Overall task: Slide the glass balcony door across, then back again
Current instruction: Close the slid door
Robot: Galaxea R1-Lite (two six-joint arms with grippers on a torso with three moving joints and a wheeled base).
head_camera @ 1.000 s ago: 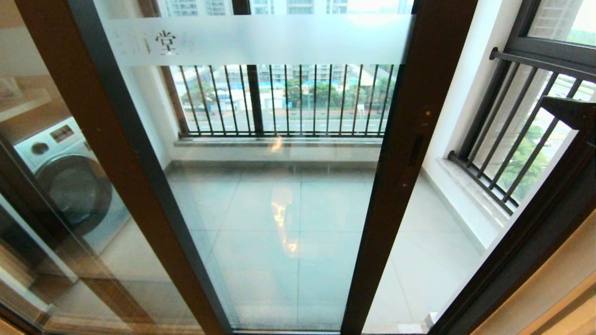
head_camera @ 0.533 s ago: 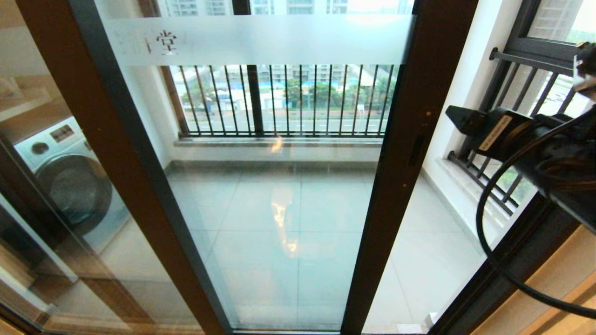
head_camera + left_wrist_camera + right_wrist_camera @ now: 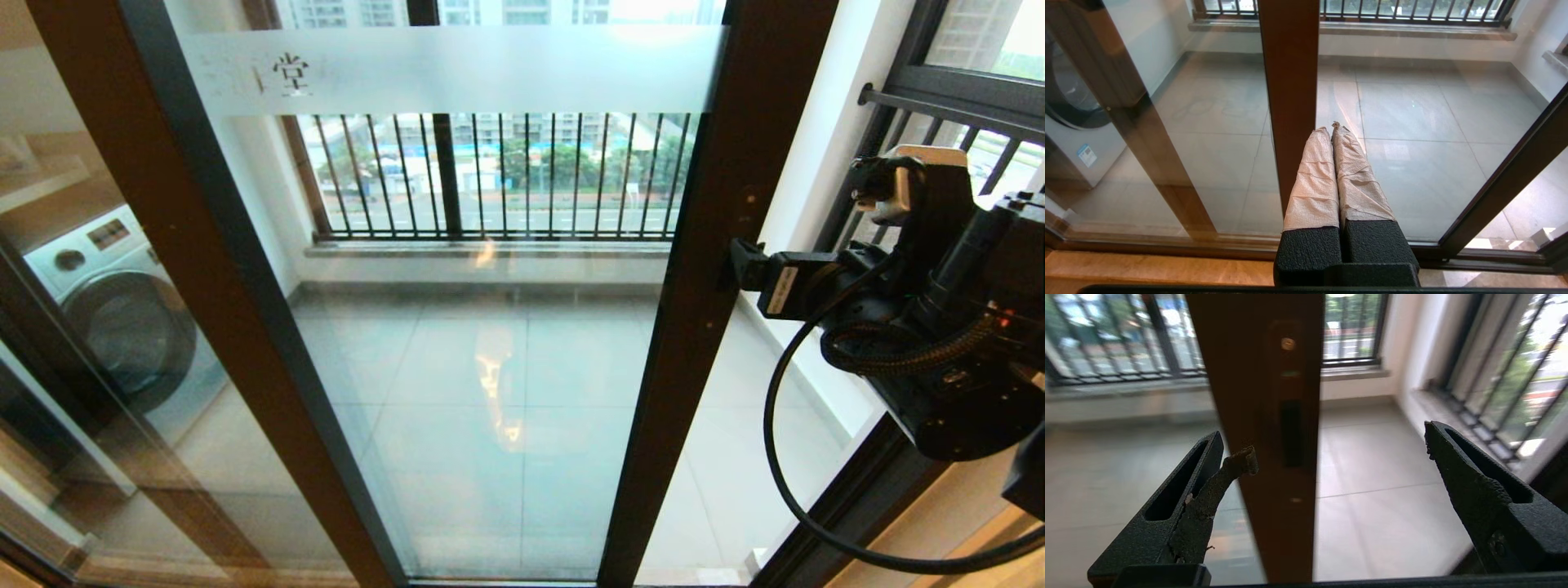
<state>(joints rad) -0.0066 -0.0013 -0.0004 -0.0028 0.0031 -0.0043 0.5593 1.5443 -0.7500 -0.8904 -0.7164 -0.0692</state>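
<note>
Beyond the glass lies a tiled balcony floor (image 3: 522, 384), with black railings (image 3: 498, 175) at the far side and a washing machine (image 3: 114, 310) at the left behind another pane. Most of the head view is filled by the glass balcony door (image 3: 457, 327), a tall clear panel in a dark brown frame with a frosted band (image 3: 457, 69) near its top. The door stands partly across the opening, and a gap is open at its right, between its right frame post (image 3: 702, 327) and the wall.

On this post sits the slim black handle slot (image 3: 1291, 433), about at mid height. The right pincer (image 3: 1331, 465) is at the right, close to the post, with its two jaws set wide apart: one jaw is before the glass side of the post, the other before the open gap. I cannot tell if a tip already touches the frame.

The left pincer (image 3: 1333, 171) is lower down and idle, its wrapped fingers pressed together with nothing between them.

To do this step well, I think the right pincer should go forward until the post is well between the jaws, near the slot. Then it should push along the track only, level and slow. A slanted push could make the jaws slip off, or press the door against its rail.
</note>
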